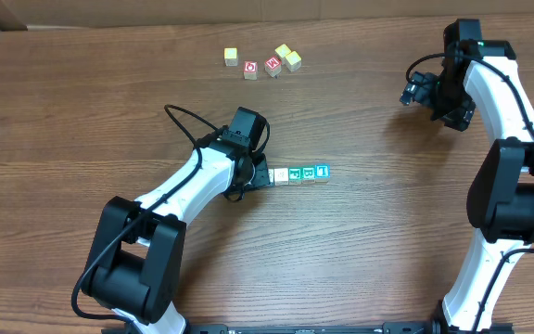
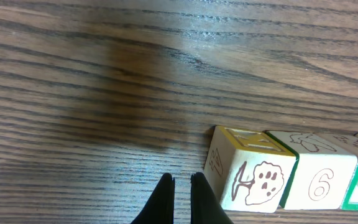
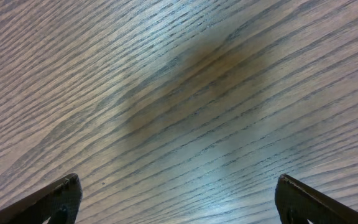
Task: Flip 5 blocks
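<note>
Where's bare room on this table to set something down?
Bare wood between the row of blocks and the right arm, and toward the front edge. Crowded at the left gripper beside the row, and by the far cubes.

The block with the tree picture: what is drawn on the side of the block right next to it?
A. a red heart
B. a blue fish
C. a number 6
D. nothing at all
C: in the left wrist view, the neighbour block touching the tree block shows a brown 6 on its near side.
</note>
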You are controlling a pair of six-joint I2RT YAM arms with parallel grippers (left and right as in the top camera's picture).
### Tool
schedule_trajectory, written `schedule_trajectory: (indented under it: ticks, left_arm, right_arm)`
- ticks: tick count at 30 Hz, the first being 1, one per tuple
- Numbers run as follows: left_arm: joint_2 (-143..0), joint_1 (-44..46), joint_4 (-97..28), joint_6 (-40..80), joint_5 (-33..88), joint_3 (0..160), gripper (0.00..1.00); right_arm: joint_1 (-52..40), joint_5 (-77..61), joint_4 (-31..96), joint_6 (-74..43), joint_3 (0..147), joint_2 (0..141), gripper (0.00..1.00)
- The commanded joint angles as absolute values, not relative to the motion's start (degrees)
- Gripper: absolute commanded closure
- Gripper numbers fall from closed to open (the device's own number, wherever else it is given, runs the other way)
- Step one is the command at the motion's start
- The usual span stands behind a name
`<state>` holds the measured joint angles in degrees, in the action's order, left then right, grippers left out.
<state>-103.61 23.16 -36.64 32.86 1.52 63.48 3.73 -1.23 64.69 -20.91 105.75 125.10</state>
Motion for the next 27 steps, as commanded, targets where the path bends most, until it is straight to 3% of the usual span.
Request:
schedule_trajectory:
  ticks: [1, 27]
  left_arm:
    - [-103.0, 23.4, -36.1, 32.4, 2.9, 63.5, 0.96]
    - [-102.1, 20.6, -39.2, 32.0, 4.5, 66.4, 0.96]
  right_arm:
    - [3.7, -1.1, 64.6, -20.5, 106.5, 124.6, 0.00]
    - [3.7, -1.1, 64.6, -20.5, 106.5, 124.6, 0.00]
